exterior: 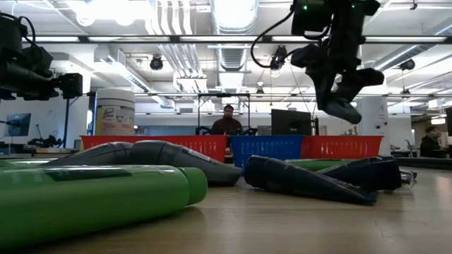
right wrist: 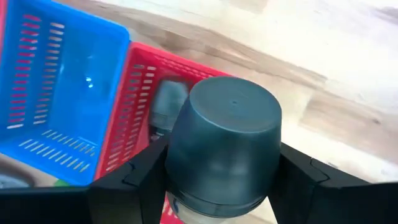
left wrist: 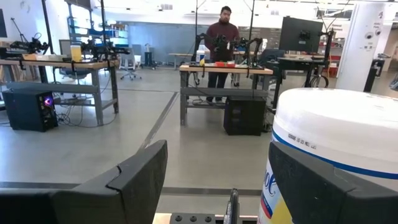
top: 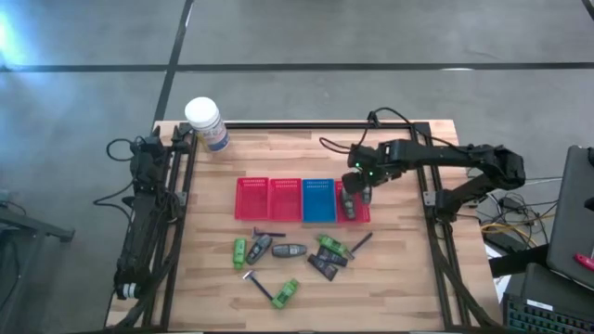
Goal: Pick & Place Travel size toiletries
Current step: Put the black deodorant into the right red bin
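Note:
My right gripper hangs over the rightmost red basket, shut on a grey oval bottle; the low view shows the bottle high above the baskets. Another grey bottle lies inside that basket. Several toiletries lie loose on the near half of the table: green bottles, grey bottles, dark tubes and razors. My left gripper is open at the table's far left corner, beside the white jar. My right gripper pinches the grey oval bottle between its two fingers, by the bottle's sides below its rounded end. The fingers come from above, pointing down. The bottle is lifted clear above the rightmost red basket, and its lower end sticks out tilted below the fingertips.
Four mesh baskets stand in a row mid-table: two red, one blue, one red at the right. The white lidded jar stands at the far left corner. Bare wood lies right of the baskets and along the far edge.

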Robot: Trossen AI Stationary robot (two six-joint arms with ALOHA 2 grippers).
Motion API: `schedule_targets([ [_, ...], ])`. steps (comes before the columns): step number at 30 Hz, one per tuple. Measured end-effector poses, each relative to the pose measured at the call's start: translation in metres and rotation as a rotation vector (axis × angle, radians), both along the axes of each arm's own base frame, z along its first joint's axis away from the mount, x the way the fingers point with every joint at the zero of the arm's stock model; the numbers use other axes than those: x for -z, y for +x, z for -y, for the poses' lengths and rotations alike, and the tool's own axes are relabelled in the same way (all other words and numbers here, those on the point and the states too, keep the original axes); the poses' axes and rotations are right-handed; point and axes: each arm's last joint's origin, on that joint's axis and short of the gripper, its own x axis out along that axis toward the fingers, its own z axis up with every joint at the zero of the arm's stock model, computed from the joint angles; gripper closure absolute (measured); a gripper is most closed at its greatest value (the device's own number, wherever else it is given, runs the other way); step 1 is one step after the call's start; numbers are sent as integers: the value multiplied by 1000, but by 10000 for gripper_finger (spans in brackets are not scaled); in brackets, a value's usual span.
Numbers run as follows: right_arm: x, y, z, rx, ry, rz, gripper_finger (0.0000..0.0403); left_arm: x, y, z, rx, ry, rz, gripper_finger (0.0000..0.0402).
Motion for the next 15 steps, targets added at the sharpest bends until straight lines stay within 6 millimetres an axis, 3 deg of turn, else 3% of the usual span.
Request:
schedule_targets([
  [5, 0, 6, -1, -186, -55, 24, 198, 0, 0, 0, 0, 0, 0, 115],
  [15, -1, 10, -19, -1058, -318, -107, 195, 0, 0, 0, -1, 0, 0, 115],
])
